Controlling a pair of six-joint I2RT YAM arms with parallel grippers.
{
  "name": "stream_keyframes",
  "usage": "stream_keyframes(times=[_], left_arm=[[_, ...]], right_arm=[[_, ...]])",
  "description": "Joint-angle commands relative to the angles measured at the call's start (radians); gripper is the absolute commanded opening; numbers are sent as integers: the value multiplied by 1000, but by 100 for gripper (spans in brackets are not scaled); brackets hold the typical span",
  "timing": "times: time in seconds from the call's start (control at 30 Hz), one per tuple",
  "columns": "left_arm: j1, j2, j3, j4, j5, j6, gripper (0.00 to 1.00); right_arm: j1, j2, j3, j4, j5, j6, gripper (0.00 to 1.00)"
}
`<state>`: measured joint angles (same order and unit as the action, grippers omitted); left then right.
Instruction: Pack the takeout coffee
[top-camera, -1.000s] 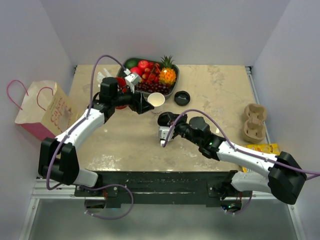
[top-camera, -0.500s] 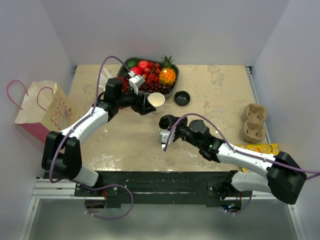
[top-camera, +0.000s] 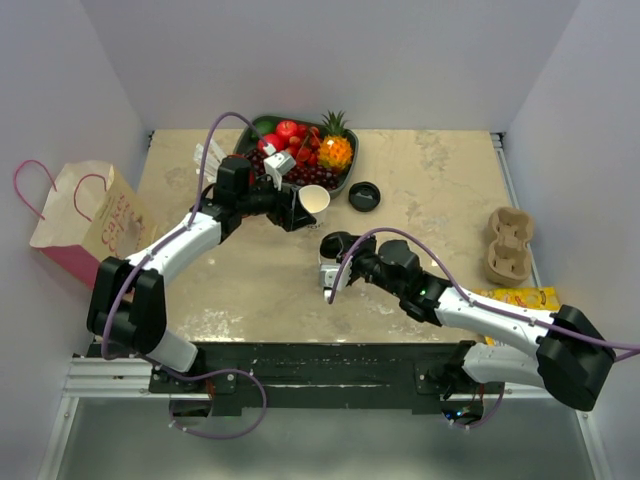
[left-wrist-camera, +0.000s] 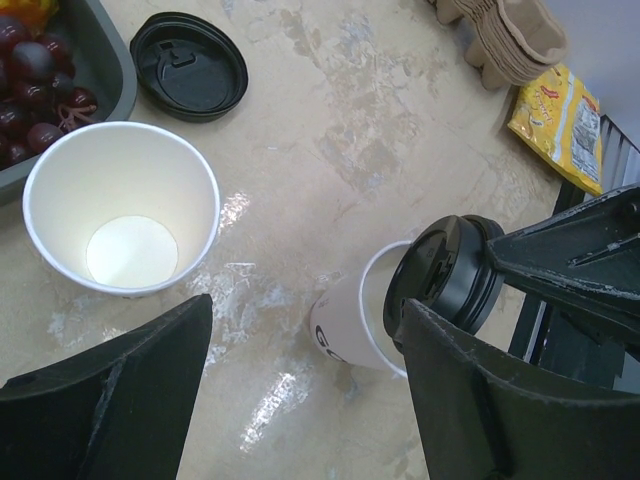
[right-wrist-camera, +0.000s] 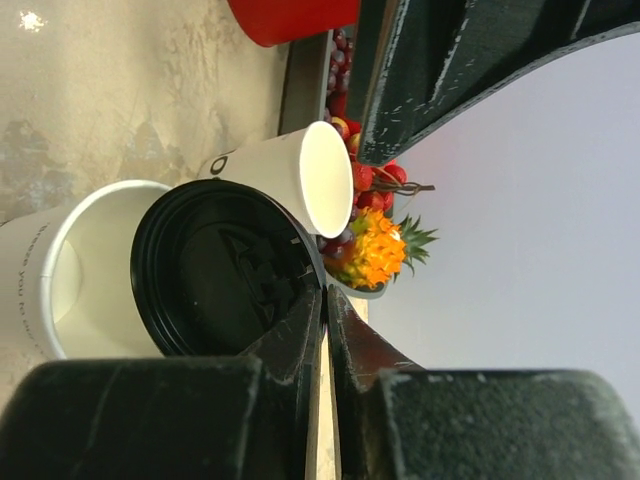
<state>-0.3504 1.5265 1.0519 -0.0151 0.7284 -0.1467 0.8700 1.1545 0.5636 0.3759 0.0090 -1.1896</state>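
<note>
Since a second ago, the left arm's wrist has swung nearer the fruit tray (left-wrist-camera: 115, 70). The takeout coffee (left-wrist-camera: 345, 325) stands near mid-table, its black lid (left-wrist-camera: 445, 275) tilted over the mouth, with the rim pinched by the right gripper (right-wrist-camera: 322, 300). The left gripper (left-wrist-camera: 300, 400) hovers with its fingers spread, near the lidless cup (left-wrist-camera: 120, 205) beside the tray.

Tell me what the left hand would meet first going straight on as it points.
Most likely the printed white cup straight ahead, or the black lid that the right hand holds at its rim; depth is unclear.
</note>
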Motion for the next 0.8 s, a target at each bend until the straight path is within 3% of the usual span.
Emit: stream_keyframes(times=[0.0,0.07,0.17,0.53,0.77], left_arm=[[-7,14,33,61,16,-2,80],[-9,17,34,63,17,-4,80],[-10,21,36,66,22,-4,80],[-19,32,25,75,28,-10,80],[-24,1,49,32,22,21,80]], right_arm=[[4,-26,-1,-15,-29,1,8],[4,-24,4,-23,-32,2,9],[4,-19,16,-45,-32,4,19],[4,-22,45,-111,-38,21,19],[4,-58,122,-210,-46,151,19]])
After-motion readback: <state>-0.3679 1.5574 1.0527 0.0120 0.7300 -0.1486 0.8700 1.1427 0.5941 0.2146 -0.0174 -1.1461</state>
